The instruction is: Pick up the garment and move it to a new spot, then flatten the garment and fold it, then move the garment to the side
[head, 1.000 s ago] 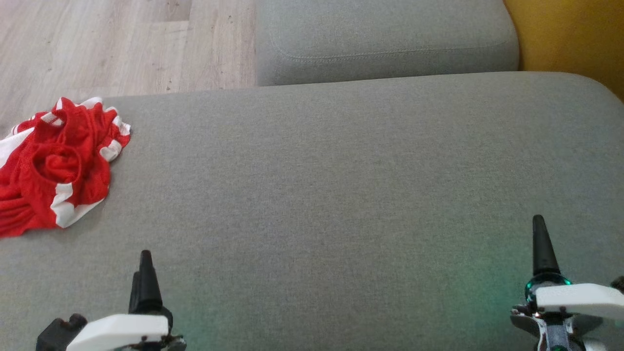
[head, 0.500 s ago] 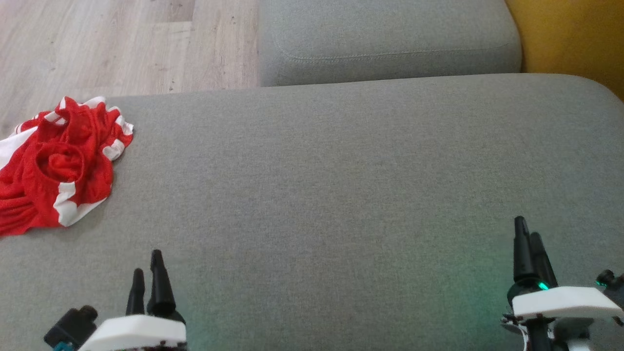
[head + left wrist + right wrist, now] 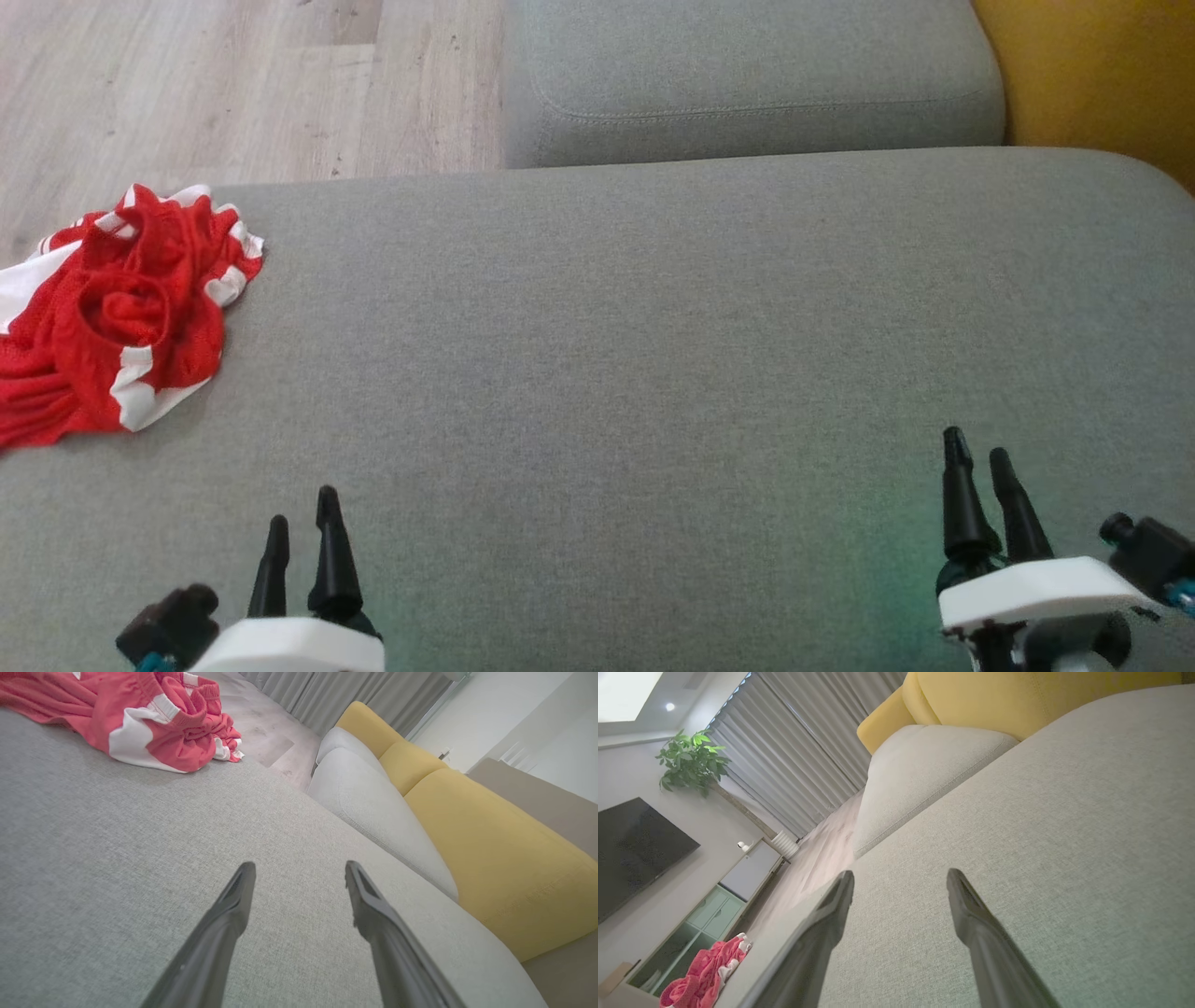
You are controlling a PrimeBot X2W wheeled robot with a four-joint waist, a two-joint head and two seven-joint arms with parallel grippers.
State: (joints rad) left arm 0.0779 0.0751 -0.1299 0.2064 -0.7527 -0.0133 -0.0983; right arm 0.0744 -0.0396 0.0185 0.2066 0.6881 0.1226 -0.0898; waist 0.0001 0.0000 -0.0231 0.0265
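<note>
Head view: the garment (image 3: 121,308) lies crumpled at the far left edge of the seat (image 3: 607,327), well apart from both tools. The left tool (image 3: 302,509) and right tool (image 3: 977,445) hover near the front, fingers parted and holding nothing, likely readied for a reach.

Left wrist view: fingers spread wide, with the garment (image 3: 154,714) ahead and to the left.

Right wrist view: fingers likewise apart, with the garment (image 3: 705,970) far off.

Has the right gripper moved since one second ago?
Yes. The right gripper has shifted leftward: it stood beyond the right end of the far grey cushion, now just inside it.
</note>
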